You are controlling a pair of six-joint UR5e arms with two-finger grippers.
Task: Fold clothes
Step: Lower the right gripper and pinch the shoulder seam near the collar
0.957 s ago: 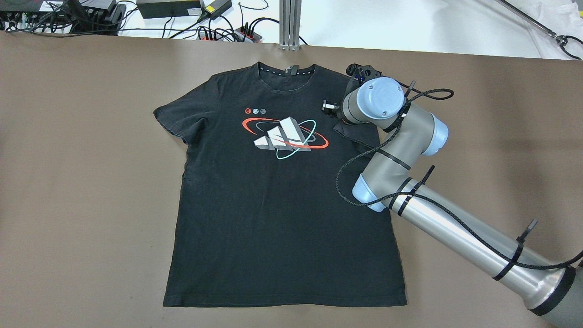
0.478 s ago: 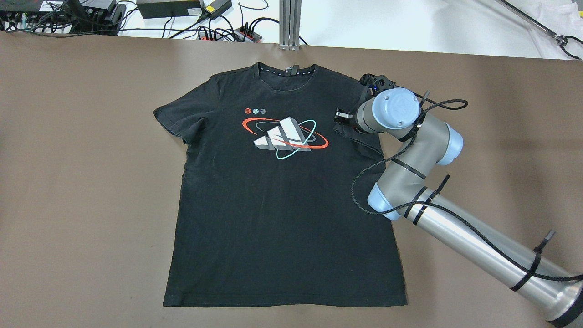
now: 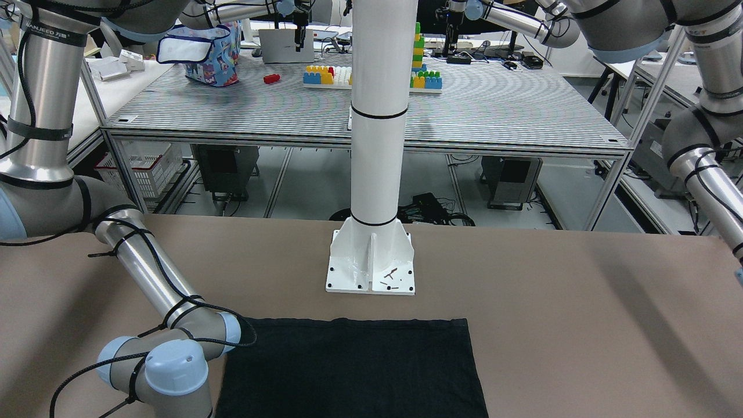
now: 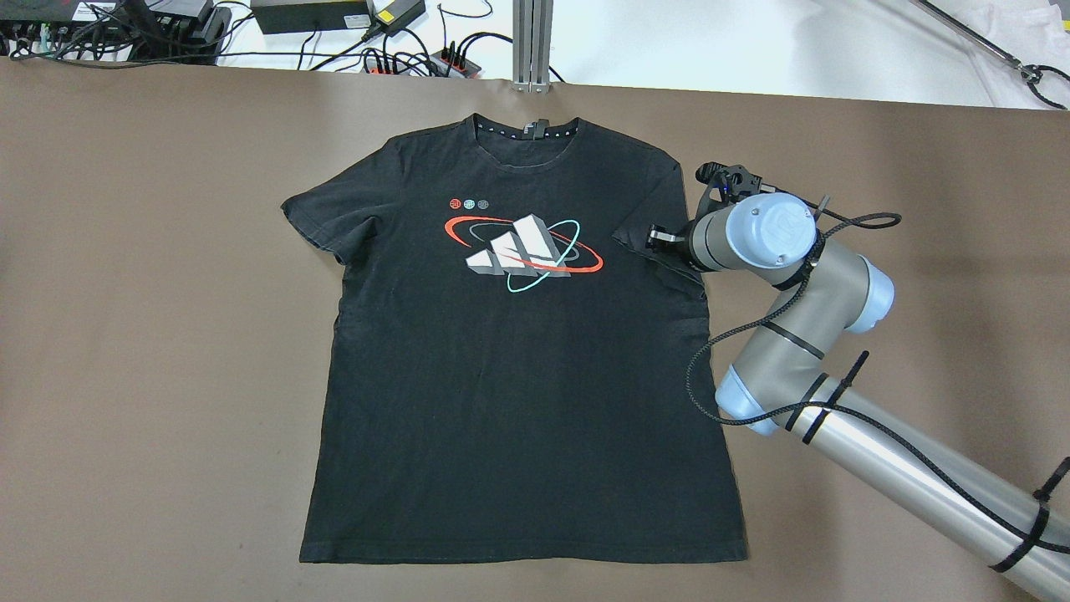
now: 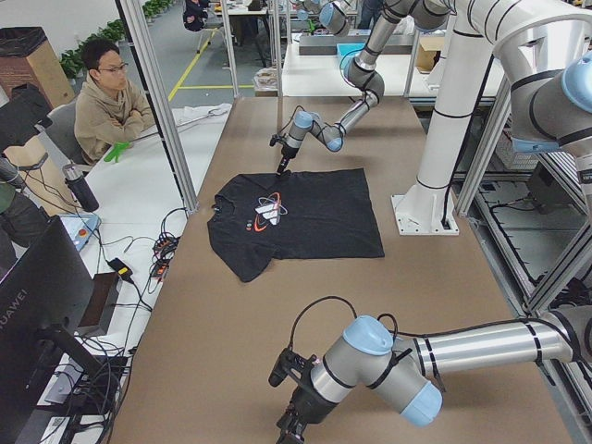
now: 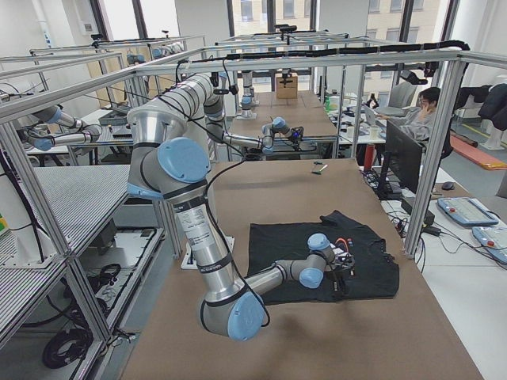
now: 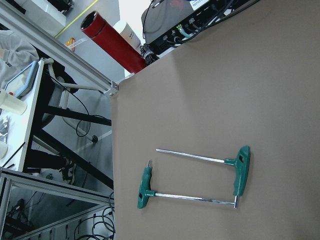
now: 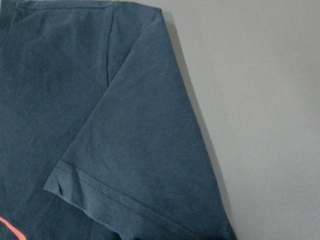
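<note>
Brown table covering (image 4: 150,334) fills the overhead frame; the shirt (image 4: 518,401) is laid flat, print up, at centre, its right-of-frame sleeve (image 8: 145,150) folded inward over the chest. The right gripper (image 4: 656,240) hangs over that sleeve at centre right; it is part open, though no fingers are shown in the wrist view.

Risk, as judged: the inward fold could spring back or be dragged if the cloth is brushed by the arm.

Left to right, the left-end view alone shows the left gripper (image 5: 287,427) low in frame, well apart from the shirt; it is open. Two green T-handle keys (image 7: 200,180) are seen by the left wrist camera and, small, in the right-end view.
</note>
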